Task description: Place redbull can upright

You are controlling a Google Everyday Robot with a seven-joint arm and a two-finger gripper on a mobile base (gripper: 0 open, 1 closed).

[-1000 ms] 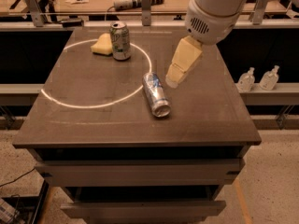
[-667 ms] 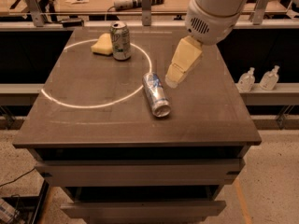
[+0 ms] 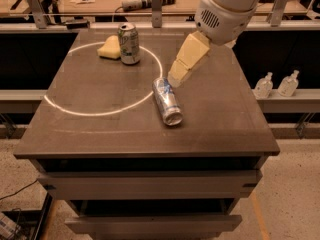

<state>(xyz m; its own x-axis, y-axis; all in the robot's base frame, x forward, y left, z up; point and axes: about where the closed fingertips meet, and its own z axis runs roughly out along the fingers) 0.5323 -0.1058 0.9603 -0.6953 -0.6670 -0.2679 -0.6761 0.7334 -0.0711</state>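
The redbull can (image 3: 166, 100), slim and silver with blue panels, lies on its side near the middle of the dark table (image 3: 100, 134), its open end toward the front right. My gripper (image 3: 178, 77) hangs from the white arm at the upper right. Its pale yellow fingertips are just behind the far end of the can, slightly to its right.
A wider white-and-green can (image 3: 129, 43) stands upright at the back of the table, next to a yellow sponge (image 3: 110, 47). A white circle (image 3: 65, 109) is drawn on the tabletop. Two small bottles (image 3: 276, 84) stand on a shelf to the right.
The gripper has moved slightly left toward the far end of the can. The can has not moved.
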